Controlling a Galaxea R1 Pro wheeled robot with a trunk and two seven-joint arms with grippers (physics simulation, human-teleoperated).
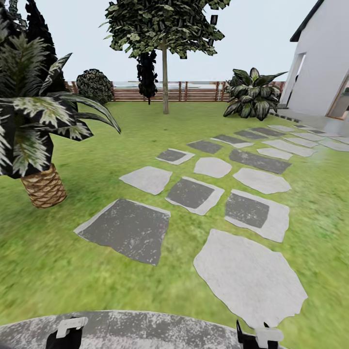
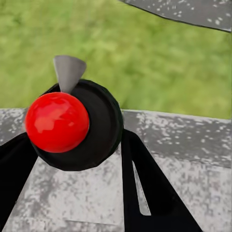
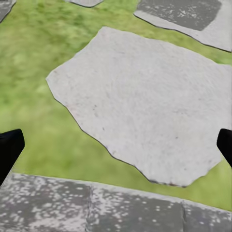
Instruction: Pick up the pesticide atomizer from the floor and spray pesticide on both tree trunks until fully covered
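- The left gripper [image 2: 79, 159] had the pesticide atomizer [image 2: 72, 123] clamped between its black fingers [image 2: 150, 188], so it was off the floor and in hand. In the left wrist view you could see the red ball top facing the camera, the dark round body behind it, and a small grey nozzle poking out past the body.
- Under that gripper sat a speckled grey surface [image 2: 193, 145], with blurry lawn [image 2: 145, 53] beyond it.
- The right gripper [image 3: 116, 145] was spread wide with nothing in it: just the two black fingertips [image 3: 9, 150] peeking in at opposite edges of the right wrist view, hanging over a pale stepping stone [image 3: 145, 106] and grass.
- From the head view, the garden [image 1: 121, 135] opened up ahead: a path of light and dark stone slabs [image 1: 194, 194] ran off toward a white house [image 1: 322, 63].
- One tree [image 1: 165, 29] with a bare straight tree trunk [image 1: 165, 82] stood far across the lawn, close to the brown slat fence [image 1: 194, 91], well apart from the robot.
- A scaly-trunked palm [image 1: 43, 145] sat close by on the left, with a broad-leaf bush [image 1: 252, 94] near the house and a round shrub [image 1: 94, 86] by the fence.
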